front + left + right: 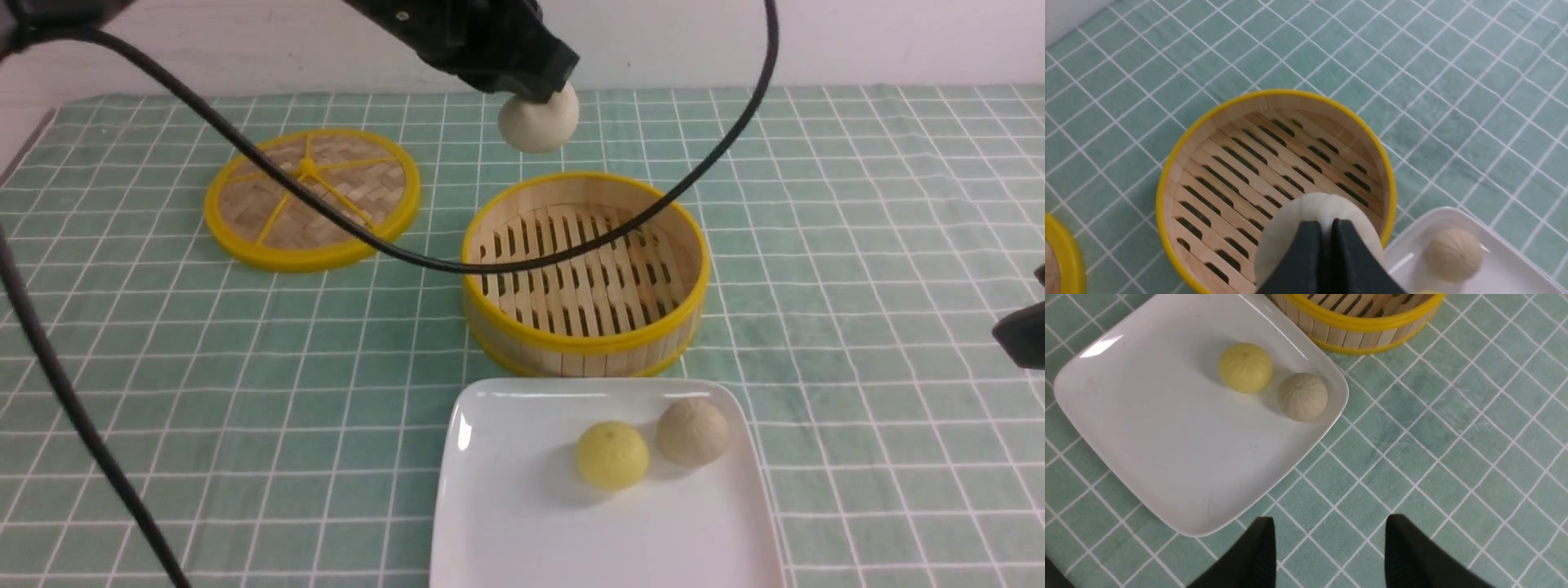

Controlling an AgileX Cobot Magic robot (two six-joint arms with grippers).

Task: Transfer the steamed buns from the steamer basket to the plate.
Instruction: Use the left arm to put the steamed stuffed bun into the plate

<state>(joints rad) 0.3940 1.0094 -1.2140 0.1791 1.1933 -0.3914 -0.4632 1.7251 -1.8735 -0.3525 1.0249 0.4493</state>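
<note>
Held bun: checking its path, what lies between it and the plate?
In the front view, the empty steamer basket stands between the bun in the left pincer and the plate; a black cable hangs across it too.

The round bamboo steamer basket [584, 347] is seen upright, yellow-rimmed, its slatted floor fully exposed. Just in front of it the glossy white square plate [506, 514] is laid flat. Two buns are set on the plate's far right part: a light yellow bun [612, 455] and a beige pleated bun [692, 431], just beside each other. The third, a pale white bun [539, 122], is held in the air over the basket, pinched by the left gripper [1327, 226].
</note>
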